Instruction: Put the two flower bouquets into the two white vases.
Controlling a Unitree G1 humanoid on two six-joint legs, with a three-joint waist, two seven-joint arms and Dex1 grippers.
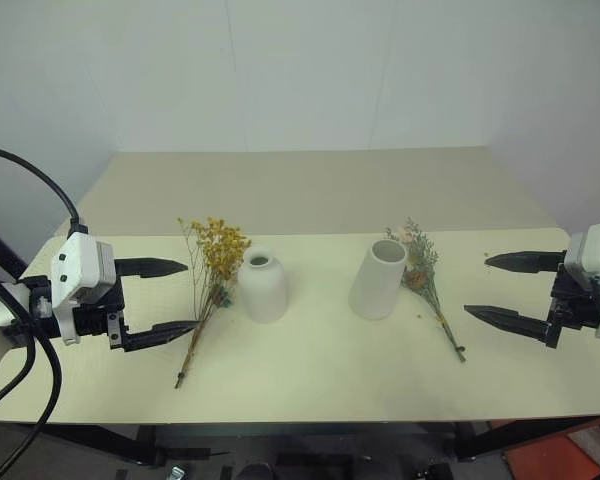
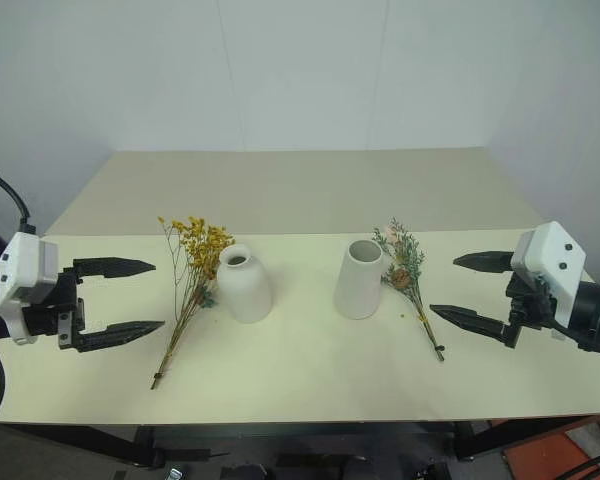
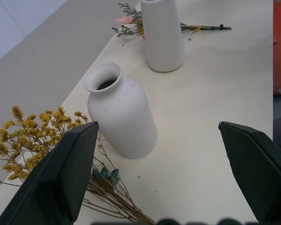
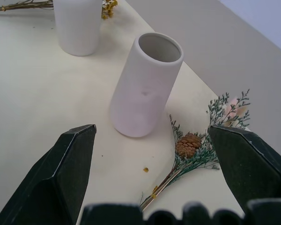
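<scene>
The rounded, narrow-necked white ceramic vase (image 1: 263, 286) and the taller white ceramic cylinder vase (image 1: 378, 279) both have a smooth, matt, unglazed-looking finish, and they stand on a cream table top (image 1: 320, 375) whose surface is smooth and flat with a dull sheen. The bushy yellow dried bouquet (image 1: 212, 268) and the smaller grey-green dried bouquet (image 1: 423, 275) look dry, brittle and rough, with thin woody stems; a scaly brown cone (image 4: 188, 145) lies in the grey-green one. The left gripper (image 1: 170, 297) and right gripper (image 1: 509, 289) have smooth black fingers (image 3: 61, 178) of matt, plastic-like material, mounted on glossy white moulded housings (image 1: 81, 275).
</scene>
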